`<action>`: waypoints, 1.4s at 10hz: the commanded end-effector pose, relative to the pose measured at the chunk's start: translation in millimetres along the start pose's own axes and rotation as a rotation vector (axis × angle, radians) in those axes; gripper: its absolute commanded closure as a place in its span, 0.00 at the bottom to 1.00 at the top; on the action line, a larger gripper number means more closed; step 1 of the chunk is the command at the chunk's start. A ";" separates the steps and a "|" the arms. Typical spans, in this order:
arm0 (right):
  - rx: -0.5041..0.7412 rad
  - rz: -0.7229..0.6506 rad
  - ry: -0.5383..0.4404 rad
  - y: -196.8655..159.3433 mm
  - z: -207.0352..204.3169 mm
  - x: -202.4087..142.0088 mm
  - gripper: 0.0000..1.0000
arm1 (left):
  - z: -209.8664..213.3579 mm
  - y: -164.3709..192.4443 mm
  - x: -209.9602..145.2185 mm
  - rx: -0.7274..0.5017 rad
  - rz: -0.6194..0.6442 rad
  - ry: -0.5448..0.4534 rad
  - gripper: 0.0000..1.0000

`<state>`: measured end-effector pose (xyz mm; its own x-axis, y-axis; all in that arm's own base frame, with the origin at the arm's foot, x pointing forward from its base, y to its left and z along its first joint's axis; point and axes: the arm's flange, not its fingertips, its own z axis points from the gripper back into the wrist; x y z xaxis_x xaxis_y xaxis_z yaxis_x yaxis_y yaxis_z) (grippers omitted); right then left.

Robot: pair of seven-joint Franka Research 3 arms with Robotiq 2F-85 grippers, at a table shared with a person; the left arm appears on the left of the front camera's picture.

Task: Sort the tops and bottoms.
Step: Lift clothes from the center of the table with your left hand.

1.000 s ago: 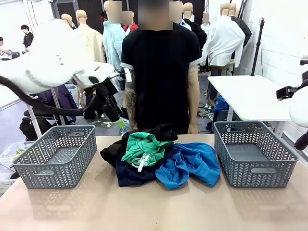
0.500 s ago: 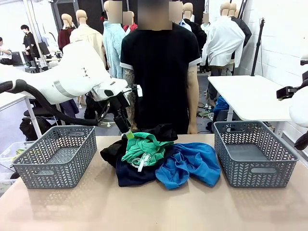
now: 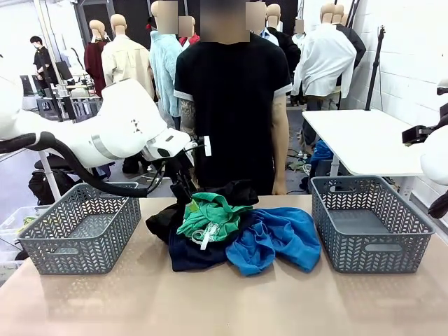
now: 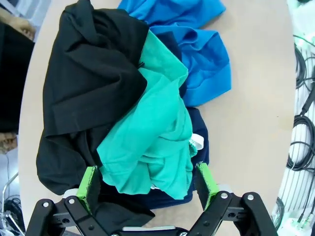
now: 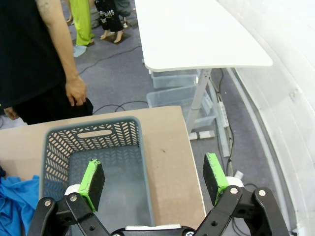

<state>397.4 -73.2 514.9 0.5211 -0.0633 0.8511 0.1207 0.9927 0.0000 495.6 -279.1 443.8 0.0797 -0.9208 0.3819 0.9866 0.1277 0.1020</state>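
The four garments lie in one tangled heap at the middle of the surface (image 3: 224, 301), between two grey lattice baskets: the emerald green garment (image 3: 210, 210) is bunched on top, the black garment (image 3: 234, 190) spreads under it toward the far side where a person (image 3: 234, 91) stands, the navy garment (image 3: 192, 255) shows beneath at the near edge, and the bright blue garment (image 3: 280, 238) sprawls toward the right basket (image 3: 371, 252). The left claw (image 4: 147, 181) hangs low over the far-left edge of the heap with its jaws spread wide and nothing between them, and its wrist view frames the green cloth between the two pads; whether a pad touches the cloth cannot be told. The right claw (image 5: 153, 177) is likewise wide open and empty, held high above the right basket. Both that basket and the left basket (image 3: 77, 238) look empty, so sorting appears not yet begun. The cloth looks light, limp and creased, so it should bunch easily; a raised fold of the green piece seems the best hold. Since the pieces overlap, a deep pinch would likely drag the black or navy layer along.
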 end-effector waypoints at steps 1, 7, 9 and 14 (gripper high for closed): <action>0.001 0.001 0.007 -0.2 -0.5 -0.4 0.00 | 0.3 5.3 -2.4 0.000 -0.065 -0.028 0.00; 0.001 0.001 0.007 -0.2 -0.5 -0.4 0.00 | 1.4 8.4 -2.4 -0.058 -0.043 -0.034 0.58; 0.001 0.001 0.007 -0.2 -0.5 -0.4 0.00 | 1.4 10.3 -2.0 -0.062 -0.038 -0.037 0.97; 0.001 0.001 0.007 -0.2 -0.5 -0.4 0.00 | 0.4 11.0 1.5 -0.091 -0.022 -0.051 1.00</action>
<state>397.5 -73.1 514.9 0.5212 -0.0633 0.8511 0.1207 0.9927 0.0000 504.2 -280.1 445.0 0.0676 -0.9120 0.4045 0.9940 0.0965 0.0514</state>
